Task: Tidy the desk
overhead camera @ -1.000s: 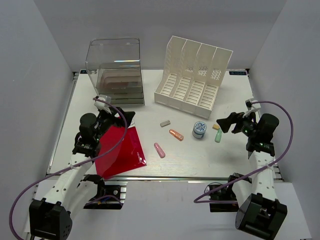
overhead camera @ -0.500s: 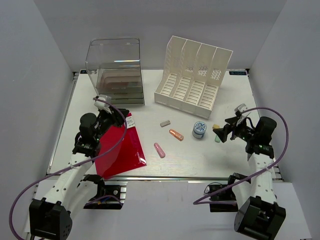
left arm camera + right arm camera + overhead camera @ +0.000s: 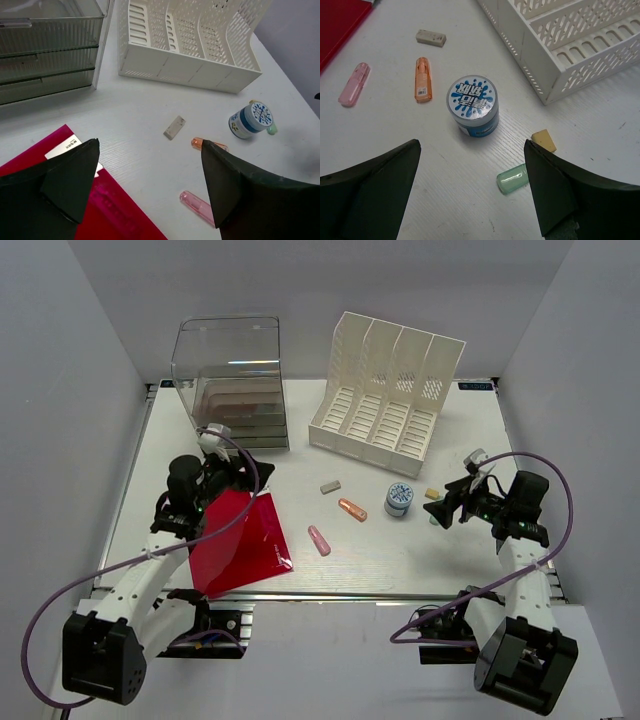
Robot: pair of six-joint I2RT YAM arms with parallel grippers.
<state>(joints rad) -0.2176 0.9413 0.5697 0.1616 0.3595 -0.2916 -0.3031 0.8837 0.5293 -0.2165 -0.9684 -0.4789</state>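
The desk (image 3: 420,550) is a white tabletop with small items scattered on it. A red folder (image 3: 240,540) lies at the front left. My left gripper (image 3: 230,476) hovers over the folder's far corner, open and empty; in the left wrist view its jaws (image 3: 150,145) frame bare desk and the folder's edge (image 3: 120,215). My right gripper (image 3: 450,508) hangs open low at the right. Beyond its jaws (image 3: 471,145) lie a green tube (image 3: 512,180) and a blue-lidded jar (image 3: 472,102), neither touched.
A clear drawer box (image 3: 232,385) and a white slotted file rack (image 3: 385,395) stand along the back. A grey eraser (image 3: 331,486), an orange tube (image 3: 352,509) and a pink tube (image 3: 319,540) lie mid-desk. A tan eraser (image 3: 543,140) sits by the green tube.
The left jaws narrowed at the folder's corner, then opened wide again and shifted slightly back. The right gripper moved left and down toward the green tube.
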